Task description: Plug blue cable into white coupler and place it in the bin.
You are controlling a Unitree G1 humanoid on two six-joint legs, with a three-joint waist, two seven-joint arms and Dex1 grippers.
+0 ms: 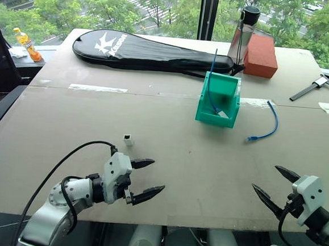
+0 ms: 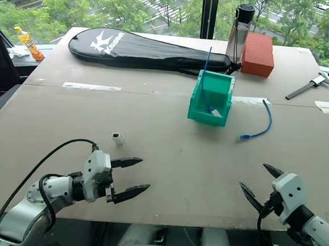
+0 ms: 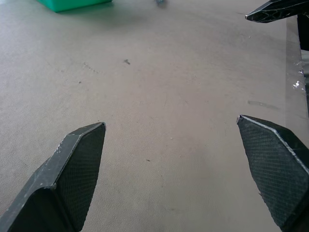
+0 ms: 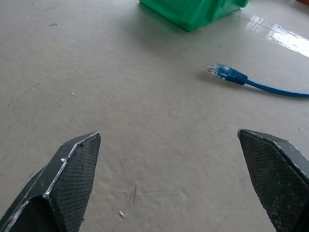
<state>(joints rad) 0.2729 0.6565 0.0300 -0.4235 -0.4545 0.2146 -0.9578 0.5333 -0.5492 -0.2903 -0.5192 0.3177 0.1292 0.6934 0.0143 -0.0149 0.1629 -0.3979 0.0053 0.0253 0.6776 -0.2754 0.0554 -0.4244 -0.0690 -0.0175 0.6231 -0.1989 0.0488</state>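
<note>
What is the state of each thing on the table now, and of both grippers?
blue cable: loose on the table, unplugged, right of the bin.
white coupler: standing alone, nothing plugged in.
bin: upright, already holding another blue cable and something white.
left gripper: open, empty.
right gripper: open, empty.
bottle: upright, cap on.
racket case: lying flat at the far edge.
</note>
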